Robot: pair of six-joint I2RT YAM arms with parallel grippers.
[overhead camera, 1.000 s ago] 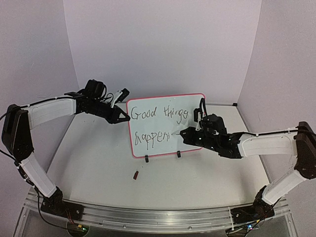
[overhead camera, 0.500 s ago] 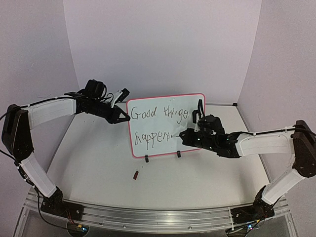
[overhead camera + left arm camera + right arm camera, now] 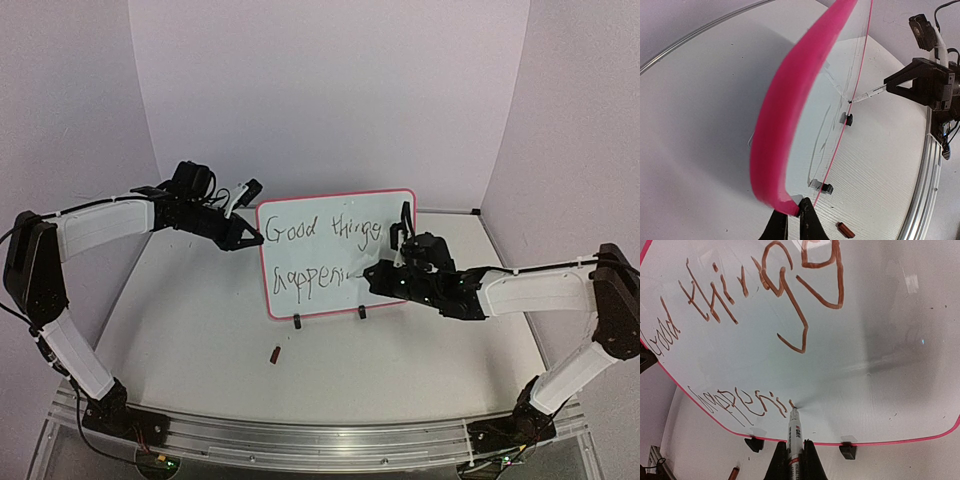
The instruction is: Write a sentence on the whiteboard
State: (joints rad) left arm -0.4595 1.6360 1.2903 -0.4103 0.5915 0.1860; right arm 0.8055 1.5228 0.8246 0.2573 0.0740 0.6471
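Observation:
The whiteboard [image 3: 322, 256], glossy white in a thin pink frame, stands upright mid-table on two black clip feet. The sentence [image 3: 325, 233] reads "Good things" on top, with "happeni" [image 3: 308, 283] begun below in dark marker. My left gripper [image 3: 252, 238] is shut on the board's left edge; the left wrist view shows its tips [image 3: 799, 210] pinching the pink frame [image 3: 790, 110]. My right gripper [image 3: 372, 272] is shut on a white marker [image 3: 794, 432]. The marker's tip touches the board [image 3: 865, 330] just after the last stroke of the lower line.
A small reddish-brown marker cap [image 3: 276, 353] lies on the table in front of the board, also in the wrist views [image 3: 845, 230] [image 3: 733, 474]. The clip feet [image 3: 296, 321] [image 3: 361, 313] stick out at the board's base. Walls close in behind and at both sides.
My right gripper with the marker has shifted slightly left and down against the board, and a short new stroke follows "happeni". The left arm and the board have stayed put.

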